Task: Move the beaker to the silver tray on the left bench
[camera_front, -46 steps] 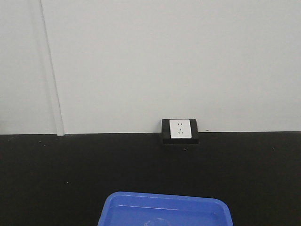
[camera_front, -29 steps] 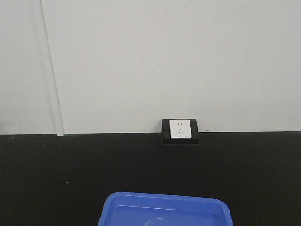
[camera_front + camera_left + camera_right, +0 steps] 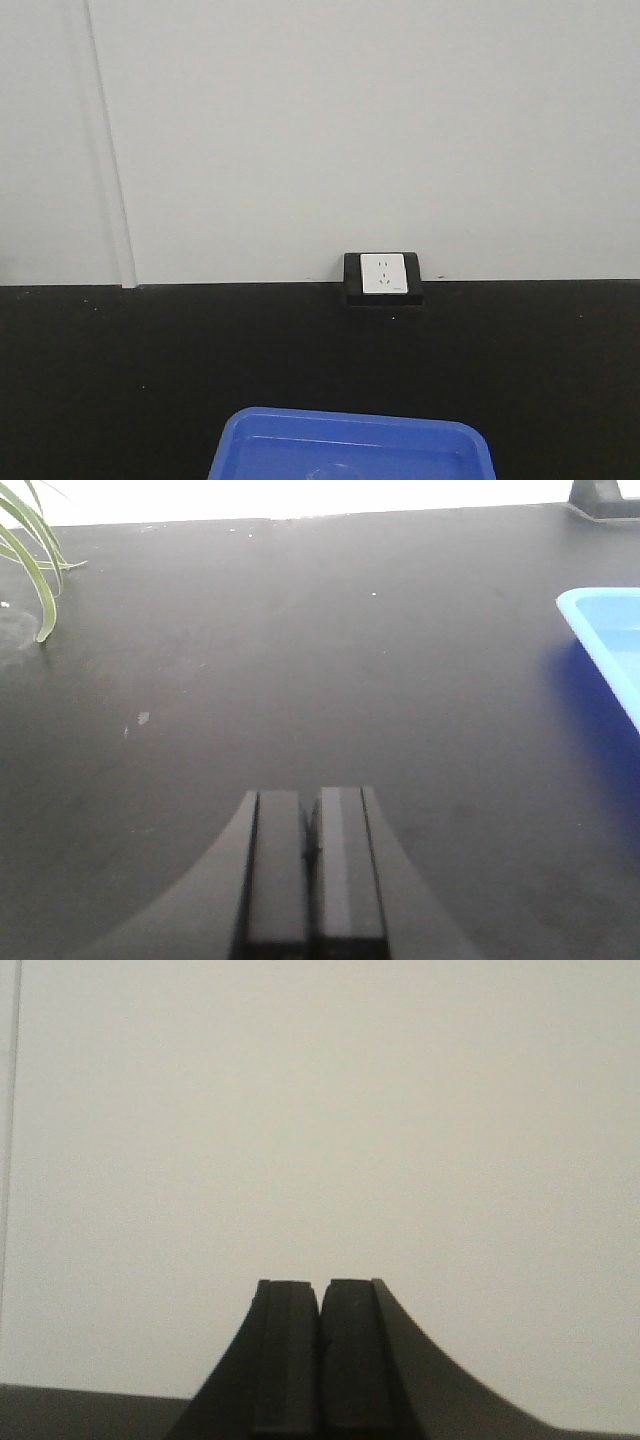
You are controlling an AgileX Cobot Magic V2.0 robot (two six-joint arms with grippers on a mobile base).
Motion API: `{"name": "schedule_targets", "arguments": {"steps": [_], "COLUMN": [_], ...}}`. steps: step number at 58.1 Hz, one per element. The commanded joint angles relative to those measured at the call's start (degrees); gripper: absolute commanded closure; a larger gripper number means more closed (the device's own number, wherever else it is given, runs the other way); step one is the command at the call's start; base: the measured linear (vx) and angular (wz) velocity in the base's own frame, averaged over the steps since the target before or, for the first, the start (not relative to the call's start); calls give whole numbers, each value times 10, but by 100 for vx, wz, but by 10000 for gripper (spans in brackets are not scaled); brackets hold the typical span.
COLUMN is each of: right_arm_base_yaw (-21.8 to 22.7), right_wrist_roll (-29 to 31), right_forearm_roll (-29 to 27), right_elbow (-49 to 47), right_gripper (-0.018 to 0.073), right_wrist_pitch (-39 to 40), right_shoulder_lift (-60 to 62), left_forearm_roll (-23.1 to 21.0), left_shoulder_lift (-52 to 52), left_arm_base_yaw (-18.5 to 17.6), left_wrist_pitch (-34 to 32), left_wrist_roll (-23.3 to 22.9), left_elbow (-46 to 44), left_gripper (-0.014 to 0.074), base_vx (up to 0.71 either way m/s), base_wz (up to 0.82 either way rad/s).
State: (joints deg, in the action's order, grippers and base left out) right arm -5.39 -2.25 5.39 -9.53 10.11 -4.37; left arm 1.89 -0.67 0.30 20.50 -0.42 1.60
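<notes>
Both my grippers are closed, finger against finger, with nothing between them. The left gripper hangs low over the black worktop, and the right gripper faces the white wall. A faint clear round shape, perhaps the beaker, sits inside the blue tray, in front of the wall socket.

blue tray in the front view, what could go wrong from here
Only a faint clear outline shows inside the blue tray, cut off at the bottom edge, so a grasp may be misjudged. The left gripper and right gripper are both shut and might bump it. No silver tray is in view.
</notes>
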Motion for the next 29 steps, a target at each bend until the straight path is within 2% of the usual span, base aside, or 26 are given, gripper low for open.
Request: {"name": "schedule_targets", "arguments": {"steps": [1, 14, 24, 29], "right_arm_base_yaw": [4, 4, 4, 4], "right_wrist_roll": [13, 19, 13, -14], "right_forearm_roll": [4, -10, -15, -15], "right_elbow": [-104, -248, -276, -276], "right_gripper": [567, 567, 566, 564], "right_wrist_pitch": [4, -26, -23, -22], "right_shoulder_lift": [-83, -302, -397, -418], "left_forearm_roll": [-1, -1, -1, -1], "left_shoulder_lift": [-9, -9, -9, -9], "left_arm_base_yaw": [-4, -4, -4, -4], "left_wrist_pitch": [-45, -45, -45, -45], "left_wrist_roll": [-1, -1, -1, -1], "left_elbow": [16, 16, 16, 16], "left_gripper": [595, 595, 595, 595], "base_vx": [0, 0, 0, 0], "base_wz": [0, 0, 0, 0]}}
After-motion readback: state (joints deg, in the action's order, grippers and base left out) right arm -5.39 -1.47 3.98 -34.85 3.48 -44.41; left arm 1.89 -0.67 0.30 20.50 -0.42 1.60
